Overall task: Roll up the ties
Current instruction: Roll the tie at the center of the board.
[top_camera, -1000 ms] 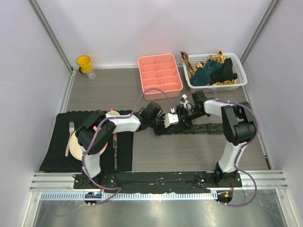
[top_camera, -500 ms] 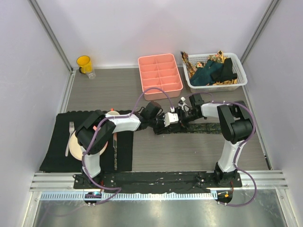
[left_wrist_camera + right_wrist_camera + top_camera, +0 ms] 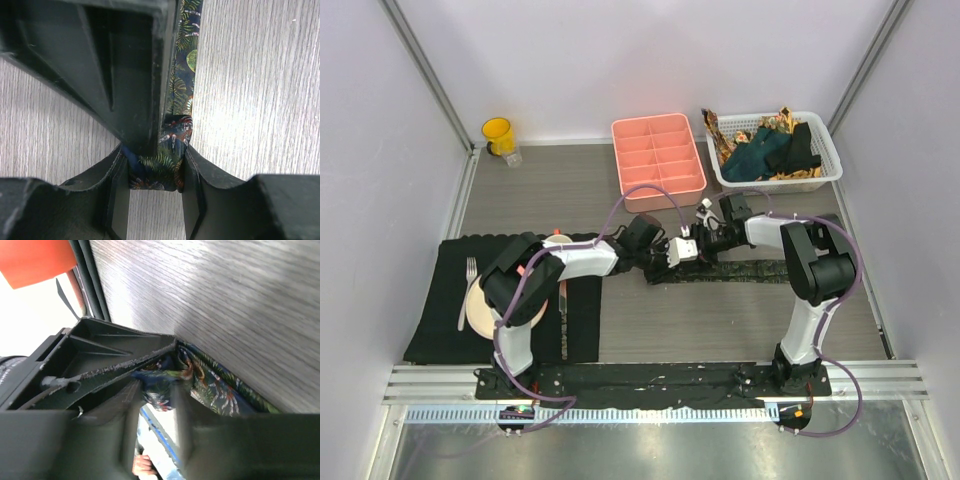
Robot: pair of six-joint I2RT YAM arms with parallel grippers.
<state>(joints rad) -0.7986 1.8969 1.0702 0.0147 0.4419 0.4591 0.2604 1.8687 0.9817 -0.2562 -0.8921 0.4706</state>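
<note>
A dark necktie with a small multicoloured leaf pattern (image 3: 750, 270) lies flat across the table's middle. Its left end is folded up between both grippers. My left gripper (image 3: 686, 257) is shut on that folded end; in the left wrist view (image 3: 156, 167) the fold (image 3: 167, 165) fills the gap between its fingers, and the flat tie (image 3: 182, 65) runs away beyond it. My right gripper (image 3: 706, 239) meets it from the right and is closing on the same fold (image 3: 160, 382), with its fingers (image 3: 127, 405) on either side. Teal, black and gold-brown ties (image 3: 765, 150) lie heaped in the white basket (image 3: 830, 170).
A pink divided tray (image 3: 658, 160) stands at the back middle, close behind the grippers. A yellow cup (image 3: 498, 135) is at the back left. A black placemat (image 3: 435, 335) with a plate (image 3: 480, 310) and fork (image 3: 468, 285) lies at the front left.
My right gripper has moved left and slightly nearer, closing in against the left gripper over the tie's folded end. The left arm has barely moved.
</note>
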